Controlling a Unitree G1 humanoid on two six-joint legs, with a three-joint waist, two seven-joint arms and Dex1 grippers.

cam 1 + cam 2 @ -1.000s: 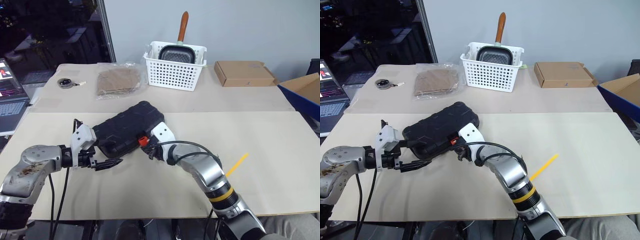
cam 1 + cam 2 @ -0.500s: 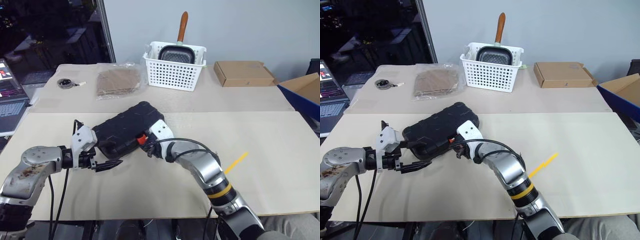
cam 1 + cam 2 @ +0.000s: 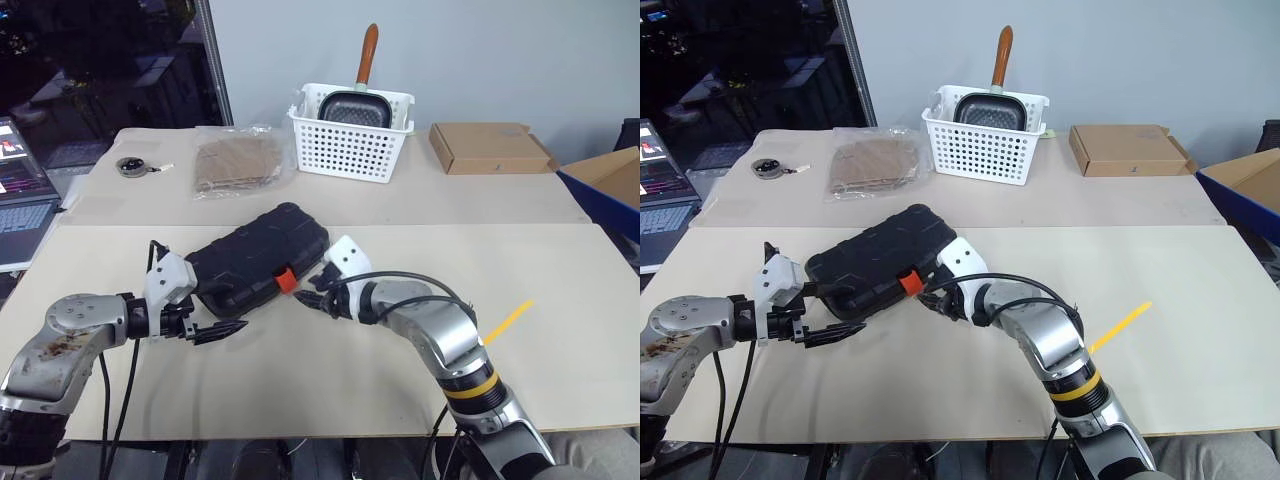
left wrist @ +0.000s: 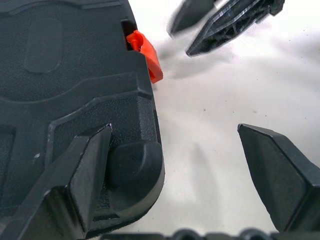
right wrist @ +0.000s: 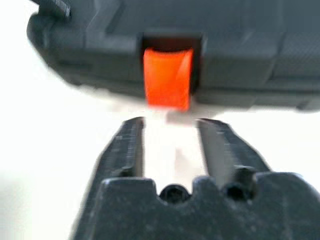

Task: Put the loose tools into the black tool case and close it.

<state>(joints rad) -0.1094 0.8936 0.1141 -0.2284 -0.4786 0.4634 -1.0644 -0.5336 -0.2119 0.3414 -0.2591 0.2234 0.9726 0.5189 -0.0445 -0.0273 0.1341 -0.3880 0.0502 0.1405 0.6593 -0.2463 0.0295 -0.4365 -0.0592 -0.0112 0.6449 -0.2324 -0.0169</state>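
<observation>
The black tool case (image 3: 255,263) lies shut on the table, left of centre, with its orange latch (image 3: 286,279) facing me. My right gripper (image 3: 308,297) sits just right of the latch and clear of it. In the right wrist view its fingers (image 5: 129,145) stand a little apart with nothing between them, and the orange latch (image 5: 167,85) is straight ahead. My left gripper (image 3: 216,327) is open wide at the case's near left corner. One of its fingers (image 4: 87,170) rests over that corner, the other over bare table. A small grey tape roll (image 3: 130,165) lies far back on the left.
A white perforated basket (image 3: 350,145) holding a pan stands at the back. A flat cardboard box (image 3: 488,147) is to its right, and a clear bag of brown sheets (image 3: 235,162) to its left. A laptop (image 3: 20,200) sits at the left edge. A yellow strip (image 3: 508,317) lies on the right.
My right gripper has drawn back to the right, off the orange latch, which now shows in full. The left gripper and the case have stayed put.
</observation>
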